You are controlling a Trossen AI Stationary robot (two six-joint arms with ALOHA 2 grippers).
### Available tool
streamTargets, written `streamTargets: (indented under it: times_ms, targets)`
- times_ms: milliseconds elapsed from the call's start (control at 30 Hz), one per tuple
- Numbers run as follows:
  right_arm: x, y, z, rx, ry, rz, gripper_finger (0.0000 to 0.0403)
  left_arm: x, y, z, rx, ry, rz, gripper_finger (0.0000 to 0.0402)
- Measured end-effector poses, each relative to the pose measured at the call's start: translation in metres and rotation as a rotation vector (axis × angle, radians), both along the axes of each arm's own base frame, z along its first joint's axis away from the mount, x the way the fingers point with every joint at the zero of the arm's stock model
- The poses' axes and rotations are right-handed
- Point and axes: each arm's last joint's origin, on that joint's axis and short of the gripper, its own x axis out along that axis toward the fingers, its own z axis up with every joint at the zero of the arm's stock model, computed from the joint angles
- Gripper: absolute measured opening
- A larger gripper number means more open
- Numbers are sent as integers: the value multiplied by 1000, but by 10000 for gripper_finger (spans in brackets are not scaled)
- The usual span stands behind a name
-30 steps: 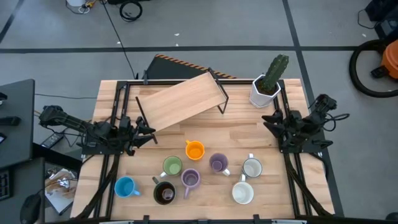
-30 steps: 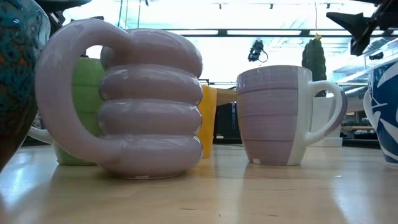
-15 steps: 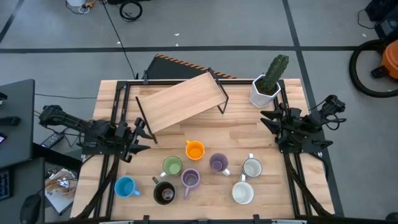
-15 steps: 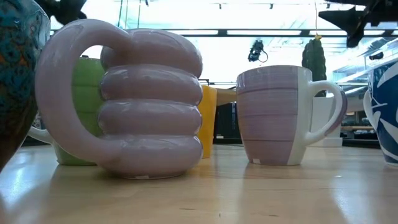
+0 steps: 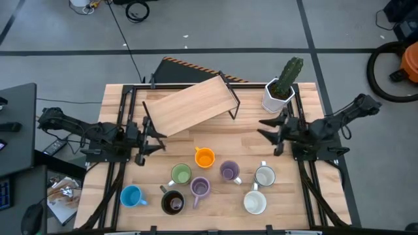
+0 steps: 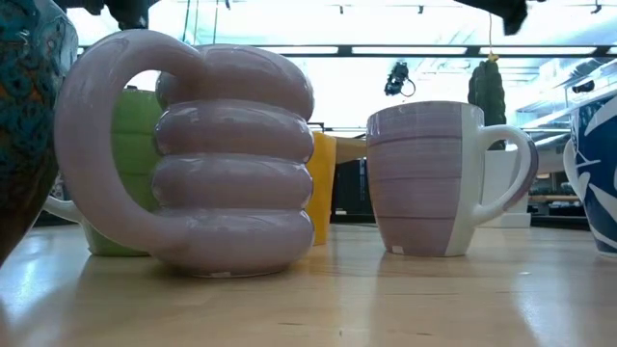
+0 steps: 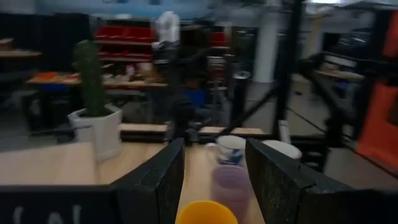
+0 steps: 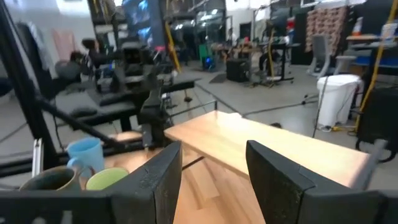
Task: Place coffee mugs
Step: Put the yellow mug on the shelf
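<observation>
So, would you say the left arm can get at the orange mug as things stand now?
Probably yes. The left gripper is open and empty, and bare table lies between it and the orange mug; the green mug sits off that line.

Robot body: two matte black jointed arms, each ending in a two-finger gripper.
Left gripper (image 5: 159,136) and right gripper (image 5: 264,128): flat, dark, broad fingers (image 7: 163,179) with finely textured faces; black tubular frame rails beneath each arm.
</observation>
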Motion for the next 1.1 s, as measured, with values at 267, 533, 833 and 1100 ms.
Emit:
streamTargets:
  times_ms: [267, 533, 833, 1100]
  targets:
    - [56, 0, -11, -5, 208, 105, 184, 0, 0, -2, -128, 21, 6, 176]
    - [109, -10, -32, 28, 386, 227, 184, 1, -2, -6, -8, 58, -59, 176]
    - [160, -4, -41, -63, 643, 308, 184, 1, 1, -7, 29, 70, 48, 176]
    - [202, 4, -43, -174, 826, 399, 184, 8, 1, -12, 2, 113, 132, 176]
